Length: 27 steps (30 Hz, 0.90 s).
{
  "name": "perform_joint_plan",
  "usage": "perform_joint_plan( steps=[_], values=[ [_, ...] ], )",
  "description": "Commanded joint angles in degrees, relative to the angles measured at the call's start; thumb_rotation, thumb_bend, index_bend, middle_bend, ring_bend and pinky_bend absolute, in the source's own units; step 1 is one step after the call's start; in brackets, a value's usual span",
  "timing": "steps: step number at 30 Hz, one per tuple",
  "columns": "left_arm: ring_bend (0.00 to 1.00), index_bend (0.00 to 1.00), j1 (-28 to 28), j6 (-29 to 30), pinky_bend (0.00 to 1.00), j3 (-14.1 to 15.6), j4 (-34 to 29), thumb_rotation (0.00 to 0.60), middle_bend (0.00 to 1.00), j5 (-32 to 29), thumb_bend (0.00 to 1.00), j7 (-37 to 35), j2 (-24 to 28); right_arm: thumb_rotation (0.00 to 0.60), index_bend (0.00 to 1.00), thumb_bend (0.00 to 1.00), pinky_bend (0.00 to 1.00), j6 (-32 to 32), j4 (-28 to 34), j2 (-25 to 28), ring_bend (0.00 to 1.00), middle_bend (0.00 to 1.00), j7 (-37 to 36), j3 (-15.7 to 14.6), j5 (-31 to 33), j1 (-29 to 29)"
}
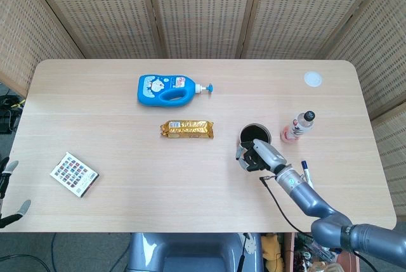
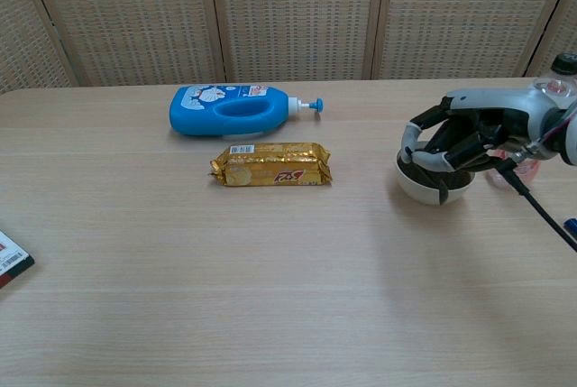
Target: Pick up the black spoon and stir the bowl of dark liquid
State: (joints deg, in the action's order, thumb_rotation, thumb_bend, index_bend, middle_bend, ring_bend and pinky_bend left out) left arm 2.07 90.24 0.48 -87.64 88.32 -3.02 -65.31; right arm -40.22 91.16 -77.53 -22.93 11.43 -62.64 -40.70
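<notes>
The white bowl (image 1: 255, 130) of dark liquid (image 1: 253, 134) stands right of the table's middle; its wall (image 2: 422, 188) shows in the chest view. My right hand (image 1: 259, 155) hovers over its near rim with fingers curled around a thin black spoon (image 2: 442, 192), which hangs down in front of the bowl. In the chest view the right hand (image 2: 455, 139) covers most of the liquid. In the head view the hand hides the spoon. Only two spread fingertips of my left hand (image 1: 7, 189) show at the lower left edge, holding nothing.
A pink drink bottle (image 1: 298, 127) stands just right of the bowl, with a blue-capped marker (image 1: 306, 172) nearer me. A blue detergent bottle (image 1: 168, 89) and a gold biscuit pack (image 1: 186, 129) lie left of the bowl. A patterned card box (image 1: 74, 174) sits far left, a white lid (image 1: 312, 79) far right.
</notes>
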Motion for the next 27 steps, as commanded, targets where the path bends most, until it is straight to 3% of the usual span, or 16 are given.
perform_joint_plan(
  steps=[1,21,27],
  values=[
    [0.0,0.0,0.07,0.04,0.0,0.01,0.13,0.6,0.0,-0.05,0.29,-0.1,-0.05,0.6,0.62,0.67,1.0,-0.05,-1.23,-1.5,0.96,0.94,1.1,1.19,3.05,-0.68],
    [0.0,0.0,0.14,-0.22,0.0,0.0,1.28,0.6,0.0,-0.28,0.29,-1.13,-0.67,0.6,0.62,0.67,1.0,-0.98,-3.7,-4.38,0.98,0.95,11.05,4.21,15.02,-4.93],
    [0.0,0.0,0.35,-0.3,0.0,0.07,1.46,0.6,0.0,-0.6,0.29,-1.1,-0.76,0.6,0.62,0.67,1.0,-0.61,-7.58,-5.96,0.98,0.95,14.27,4.04,17.27,-6.65]
  ],
)
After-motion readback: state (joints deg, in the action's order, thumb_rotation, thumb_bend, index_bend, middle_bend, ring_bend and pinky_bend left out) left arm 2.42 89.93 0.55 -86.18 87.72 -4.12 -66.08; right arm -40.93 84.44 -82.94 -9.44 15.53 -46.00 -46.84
